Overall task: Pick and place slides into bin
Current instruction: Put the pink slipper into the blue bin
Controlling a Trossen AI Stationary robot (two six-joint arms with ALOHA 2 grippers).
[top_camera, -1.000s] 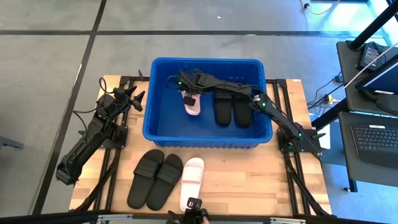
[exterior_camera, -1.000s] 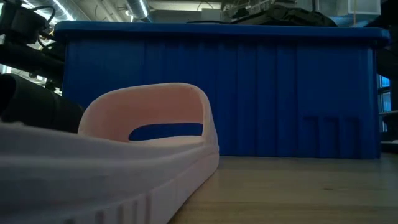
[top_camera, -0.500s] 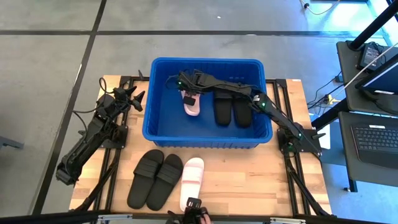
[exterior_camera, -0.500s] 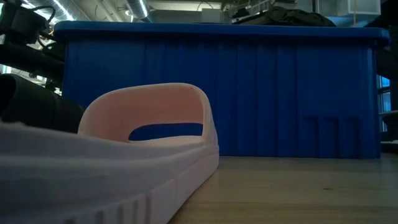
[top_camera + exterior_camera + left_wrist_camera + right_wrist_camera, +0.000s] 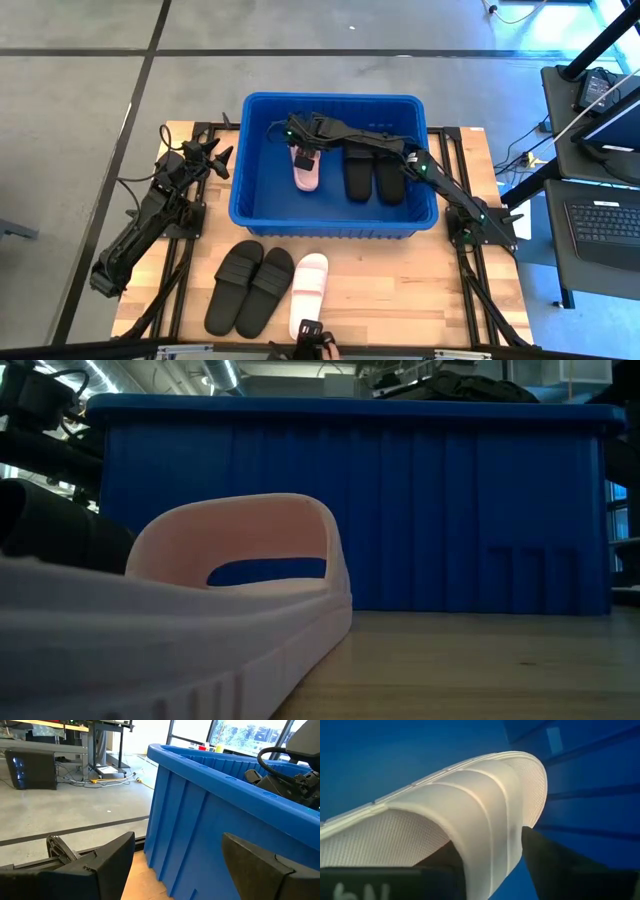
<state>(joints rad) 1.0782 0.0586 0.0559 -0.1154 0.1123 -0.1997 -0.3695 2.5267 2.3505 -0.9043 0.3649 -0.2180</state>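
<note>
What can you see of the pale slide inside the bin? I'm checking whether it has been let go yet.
The pale slide is pinkish white, foam-like, with one wide ribbed strap and a textured footbed. It lies in the blue bin, left of a black pair. The right gripper is over it, dark fingers flanking the strap; release isn't clear.

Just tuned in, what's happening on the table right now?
The right gripper is reaching into the blue bin, at the strap of a pale pink slide lying on the bin floor beside a black pair. Whether it grips the strap is unclear. Another black pair and the second pale slide wait on the table in front of the bin. The left gripper is parked open beside the bin's left wall.
</note>
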